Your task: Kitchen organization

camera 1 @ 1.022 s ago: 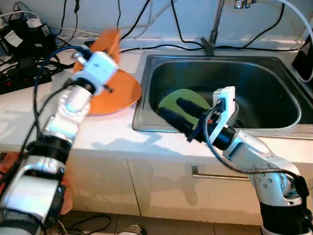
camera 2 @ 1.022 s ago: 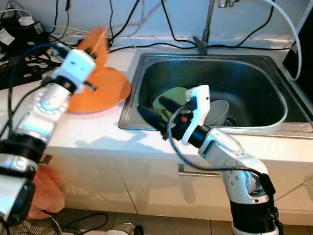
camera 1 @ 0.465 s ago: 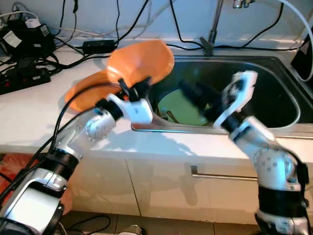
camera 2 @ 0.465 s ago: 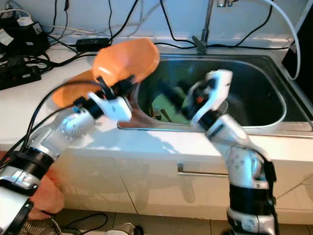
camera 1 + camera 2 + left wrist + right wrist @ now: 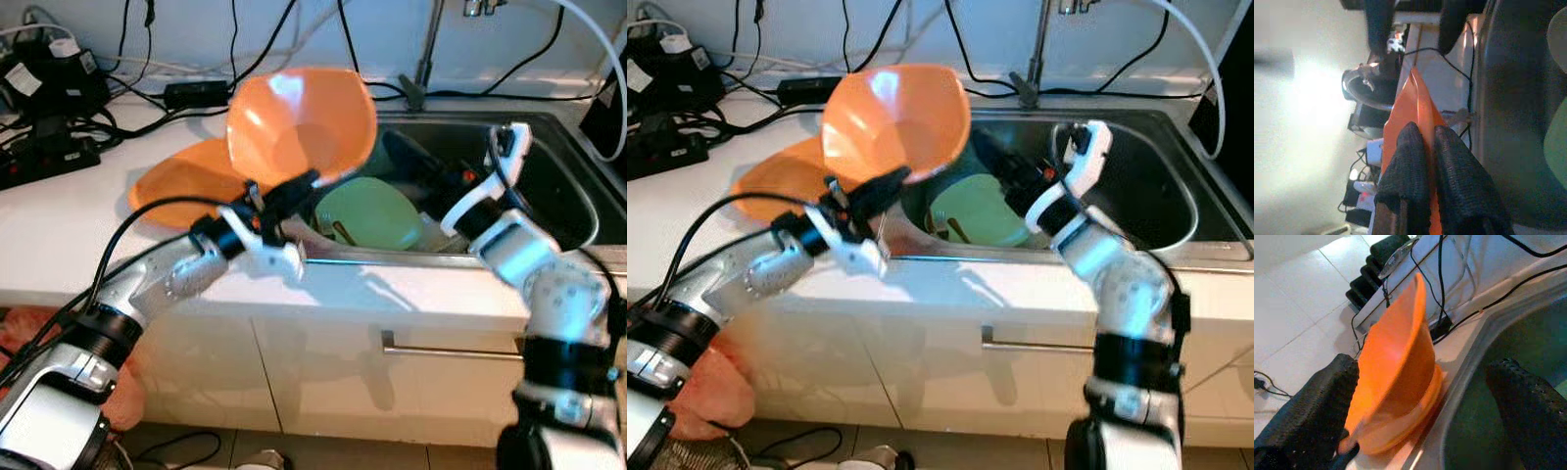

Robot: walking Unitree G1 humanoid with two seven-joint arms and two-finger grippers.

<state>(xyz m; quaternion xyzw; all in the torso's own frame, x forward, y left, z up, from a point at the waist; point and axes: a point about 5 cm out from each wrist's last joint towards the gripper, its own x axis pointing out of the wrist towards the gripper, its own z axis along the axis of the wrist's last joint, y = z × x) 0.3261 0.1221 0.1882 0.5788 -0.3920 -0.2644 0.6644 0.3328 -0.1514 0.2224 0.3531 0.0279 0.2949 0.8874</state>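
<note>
My left gripper [image 5: 286, 190] is shut on the rim of an orange bowl [image 5: 299, 122] and holds it tilted above the left edge of the sink [image 5: 411, 259]. In the left wrist view both fingers [image 5: 1410, 161] pinch the bowl's thin rim [image 5: 1415, 103]. An orange plate [image 5: 181, 181] lies on the counter behind the bowl. A green plate [image 5: 367, 211] leans inside the sink. My right gripper [image 5: 397, 157] is open above the sink and points at the bowl. In the right wrist view the bowl [image 5: 1396, 377] stands between its spread fingers [image 5: 1317, 401].
Power strips and black cables [image 5: 49, 88] crowd the back left of the white counter. The faucet [image 5: 426, 59] rises behind the sink. A drawer handle [image 5: 441, 348] runs along the cabinet front below. A dark object [image 5: 612, 108] stands at the far right.
My left gripper has carried the orange bowl right, over the sink's edge. My right gripper has moved back over the sink from its front edge.
</note>
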